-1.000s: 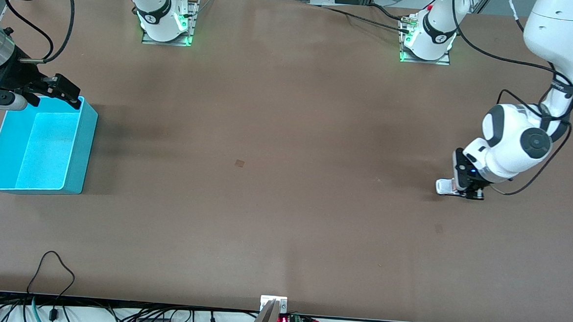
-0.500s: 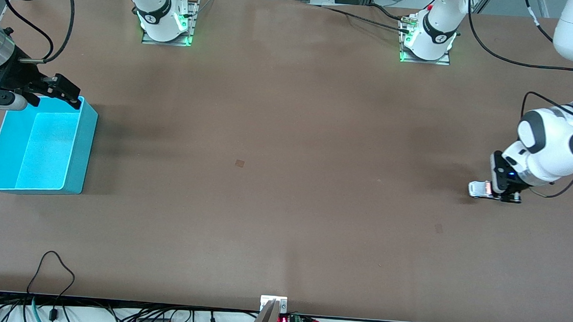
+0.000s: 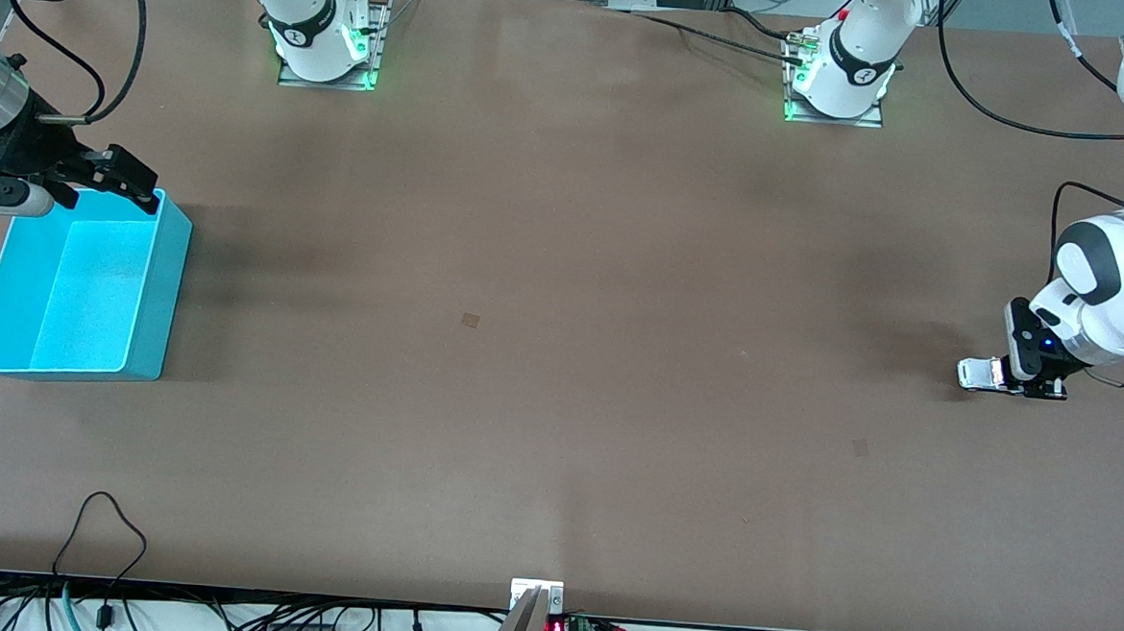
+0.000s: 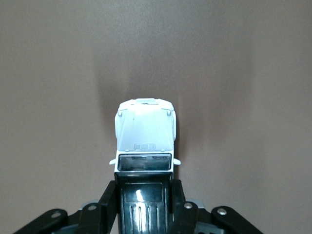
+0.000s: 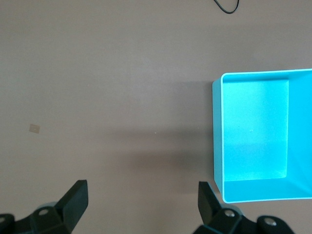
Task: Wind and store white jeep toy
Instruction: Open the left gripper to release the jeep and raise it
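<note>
The white jeep toy (image 3: 980, 374) sits on the brown table at the left arm's end, its hood pointing toward the table's middle. My left gripper (image 3: 1028, 376) is shut on the jeep's rear part. In the left wrist view the jeep (image 4: 145, 134) shows its white hood and black ribbed roof, with a black finger (image 4: 108, 201) pressed on each side. My right gripper (image 3: 117, 180) is open and empty above the turquoise bin's (image 3: 165, 266) rim; its fingers (image 5: 75, 197) stand wide apart in the right wrist view.
The turquoise bin (image 5: 218, 146) stands empty at the right arm's end of the table. A small tan mark (image 3: 469, 319) lies near the table's middle. Cables hang along the table's edge nearest the front camera.
My left gripper has pulled the jeep along the table toward the left arm's end, away from the bin. The right arm has not moved.
</note>
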`<state>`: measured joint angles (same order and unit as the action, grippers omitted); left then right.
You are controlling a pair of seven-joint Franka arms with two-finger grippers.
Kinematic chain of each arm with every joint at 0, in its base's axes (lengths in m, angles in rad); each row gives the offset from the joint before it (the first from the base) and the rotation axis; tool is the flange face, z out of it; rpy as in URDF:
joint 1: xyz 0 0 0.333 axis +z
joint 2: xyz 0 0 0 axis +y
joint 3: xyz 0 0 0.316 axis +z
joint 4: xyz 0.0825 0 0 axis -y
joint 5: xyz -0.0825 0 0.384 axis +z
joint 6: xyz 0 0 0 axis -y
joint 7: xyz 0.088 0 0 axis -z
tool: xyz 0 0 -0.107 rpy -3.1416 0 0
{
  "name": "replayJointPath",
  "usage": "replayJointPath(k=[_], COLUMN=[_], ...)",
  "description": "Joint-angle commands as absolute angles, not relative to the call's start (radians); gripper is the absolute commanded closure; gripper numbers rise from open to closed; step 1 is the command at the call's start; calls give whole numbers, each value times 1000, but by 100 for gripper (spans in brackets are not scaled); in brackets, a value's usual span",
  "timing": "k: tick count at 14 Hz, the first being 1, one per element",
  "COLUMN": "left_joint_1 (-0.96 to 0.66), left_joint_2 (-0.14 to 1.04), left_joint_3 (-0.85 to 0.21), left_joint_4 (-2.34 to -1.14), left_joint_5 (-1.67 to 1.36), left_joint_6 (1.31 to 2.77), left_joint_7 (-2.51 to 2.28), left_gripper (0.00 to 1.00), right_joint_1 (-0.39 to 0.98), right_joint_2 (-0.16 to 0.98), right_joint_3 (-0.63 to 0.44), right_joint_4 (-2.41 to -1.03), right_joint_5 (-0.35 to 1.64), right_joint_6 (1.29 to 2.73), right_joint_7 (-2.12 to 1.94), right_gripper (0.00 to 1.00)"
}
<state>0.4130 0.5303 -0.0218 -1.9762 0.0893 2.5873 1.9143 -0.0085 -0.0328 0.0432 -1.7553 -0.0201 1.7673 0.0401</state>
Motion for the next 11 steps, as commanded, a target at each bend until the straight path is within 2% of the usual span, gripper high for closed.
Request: replayJointPath(k=[1,2,3,4,7,11], left_joint_1=[436,436,439,437,436,430], left_joint_2=[646,646,644,637,592,563], left_joint_3=[-26,-28,-29,-29,-43,-92], left_joint_4=[-1959,-1956,-1954,-1953,-1938,-1807], left_joint_5=[114,114,109,109,103,100], left_joint_6=[2603,2603,2602,2597,2533,2274], left_joint_7=[1942,1942,1942,1942,1937,1904], left_gripper=[62,46,21,0,0,0], right_joint_1=[-6,-5,-5,-2,3,3], right_joint_2=[-46,-46,-46,-46,-46,-48], right_joint_3=[46,46,48,48,46,46], right_joint_4=[-1769,-1769,-1767,-1767,-1767,-1767], right_joint_5=[-38,-38,-38,-38,-38,-38], right_joint_6=[1769,1769,1770,1772,1772,1772], right_joint_7=[60,60,60,60,60,60], right_gripper=[0,0,0,0,0,0])
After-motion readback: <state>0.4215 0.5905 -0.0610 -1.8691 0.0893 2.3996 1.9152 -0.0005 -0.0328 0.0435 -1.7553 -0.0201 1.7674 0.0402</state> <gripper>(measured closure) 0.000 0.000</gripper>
